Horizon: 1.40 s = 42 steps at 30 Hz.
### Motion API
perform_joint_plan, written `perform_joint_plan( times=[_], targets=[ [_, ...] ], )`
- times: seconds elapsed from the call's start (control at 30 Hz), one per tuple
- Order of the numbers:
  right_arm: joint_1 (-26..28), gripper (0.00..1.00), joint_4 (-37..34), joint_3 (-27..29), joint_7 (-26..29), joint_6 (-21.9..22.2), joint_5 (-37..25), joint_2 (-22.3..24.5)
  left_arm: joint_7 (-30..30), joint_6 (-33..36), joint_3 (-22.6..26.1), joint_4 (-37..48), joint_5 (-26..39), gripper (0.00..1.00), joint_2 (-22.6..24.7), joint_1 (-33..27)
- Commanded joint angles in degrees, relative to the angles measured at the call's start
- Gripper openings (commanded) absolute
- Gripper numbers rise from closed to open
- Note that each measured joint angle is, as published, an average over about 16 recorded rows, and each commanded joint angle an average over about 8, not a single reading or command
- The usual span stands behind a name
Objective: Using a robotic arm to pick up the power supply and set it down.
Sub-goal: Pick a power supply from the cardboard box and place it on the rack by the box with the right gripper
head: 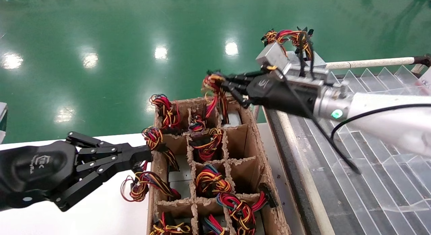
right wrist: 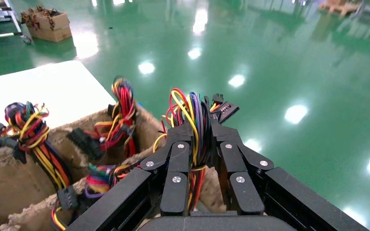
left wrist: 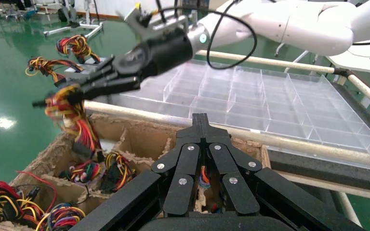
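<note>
We see a cardboard box (head: pixel 251 140), split by dividers into cells, packed with grey power supplies and their looped wire bundles. Our right gripper (head: pixel 220 82), on the glossy white robotic arm (head: pixel 390 120), reaches over the far right corner of the box. Its fingers (right wrist: pixel 180 159) are pinched together on a bundle of red, yellow, black and purple wires (right wrist: pixel 192 120), and that bundle belongs to the power supply (head: pixel 232 118), whose grey body sits low in the far right cell, apparently not yet lifted clear. Our left gripper (head: pixel 143 154) rests at the near left wall of the box, fingers closed together, holding nothing that we can make out. To the right lies a clear plastic tray (head: pixel 377 167) of compartments, with two more supplies (head: pixel 279 53) standing at its far edge. We judge the main risk to be the hold itself: only the wires are gripped, so the heavy body could slip free or swing as it rises. It could also catch on the ragged dividers, or drag neighbouring wire loops up with it.
</note>
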Motion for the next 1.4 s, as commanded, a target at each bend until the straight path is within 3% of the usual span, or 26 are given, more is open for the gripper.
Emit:
perform_joint_plan(
  times=[0.03,0.47,0.83,1.4],
  targets=[
    [0.4,0.00,1.3,0.3,0.0,-0.4,0.2,0.8,0.0,0.0,0.0,0.0,0.0,0.00,0.0,0.0],
    [8.4,0.00,12.9,0.7,1.4,1.2,-4.4,6.0,0.0,0.0,0.0,0.0,0.0,0.00,0.0,0.0],
    [14.1,0.00,17.8,1.5,2.2,2.3,-8.3,10.6,0.0,0.0,0.0,0.0,0.0,0.00,0.0,0.0],
    [11.1,0.00,20.7,2.5,6.9,5.9,-12.3,18.1,0.0,0.0,0.0,0.0,0.0,0.00,0.0,0.0]
  ],
)
